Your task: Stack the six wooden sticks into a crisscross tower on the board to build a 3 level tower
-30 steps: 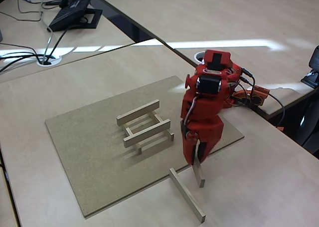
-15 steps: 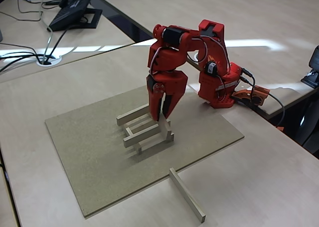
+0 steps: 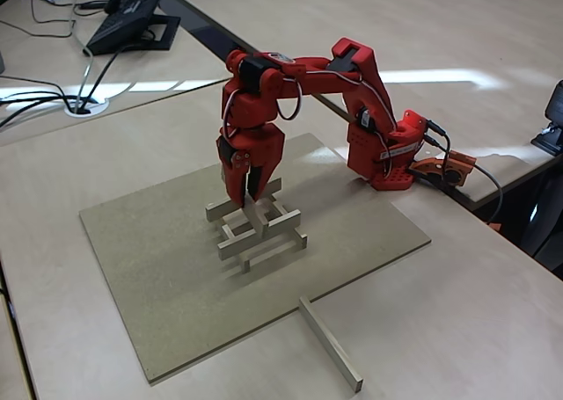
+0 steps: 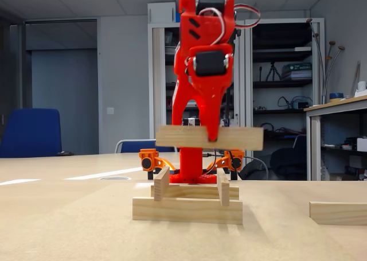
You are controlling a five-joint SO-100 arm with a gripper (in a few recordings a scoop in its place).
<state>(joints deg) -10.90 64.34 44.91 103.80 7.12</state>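
Gripper (image 4: pixel 212 136) is clamping a stick (image 4: pixel 209 138) level just above the two-layer tower (image 3: pixel 257 225) on the board (image 3: pixel 158 268); I'd be lowering it square across both top bars before releasing

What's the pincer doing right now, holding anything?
Pincer: closed on a wooden stick, held level above the tower, not yet touching it.

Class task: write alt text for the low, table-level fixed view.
A red claw holds a wooden stick level above a two-layer crisscross tower on the board. Another stick lies at the right edge.
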